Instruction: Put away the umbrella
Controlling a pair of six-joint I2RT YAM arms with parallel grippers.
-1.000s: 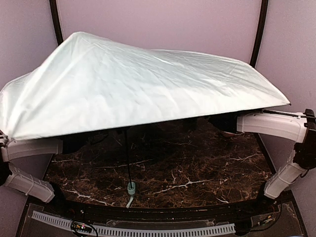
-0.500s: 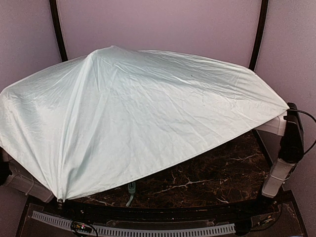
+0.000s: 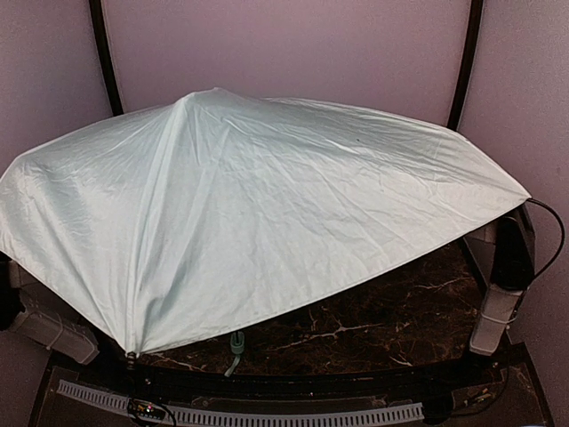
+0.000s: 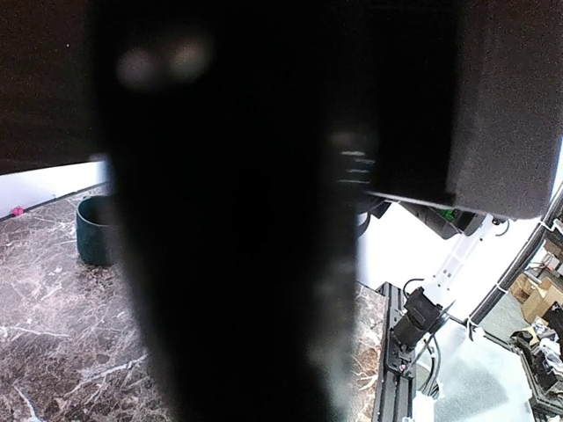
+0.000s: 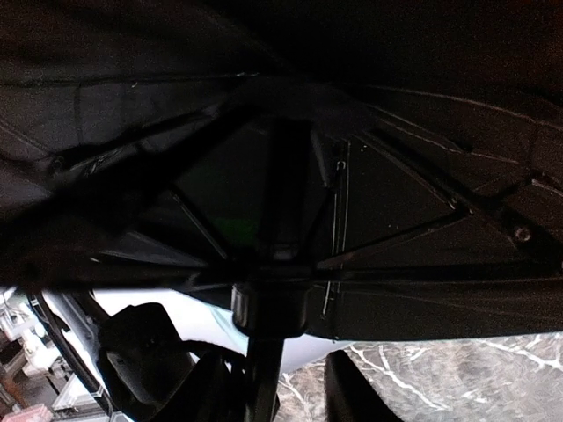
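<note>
Left wrist view is mostly taken up by a dark, out-of-focus mass, and the left fingers cannot be picked out from it. They are closed, most likely on something, but what it is cannot be told. Past that blur a dark green cup point(image 4: 95, 230) stands upright on the brown marble tabletop point(image 4: 53, 352), close to one of its edges. In the right wrist view the right fingers merge with dark shapes along the bottom, so it is unclear whether they are open or closed. Just beyond them the thin black shaft point(image 5: 264, 369) of the umbrella point(image 5: 396, 105) rises to a hub where the black ribs point(image 5: 413, 233) spread out against the black underside. From the top external view the pale mint canopy point(image 3: 267, 205) is fully open and tilted, its low rim dipping to the near left corner of the tabletop. It hides the far edge and the left edge, leaving only the near right part bare. The small mint handle point(image 3: 236, 340) shows under the canopy's rim at the near edge, left of the middle, with its wrist strap point(image 3: 232, 363) trailing toward that edge. The left arm point(image 3: 53, 331) and the right arm point(image 3: 508, 258) both reach in beneath the canopy from their own sides.
</note>
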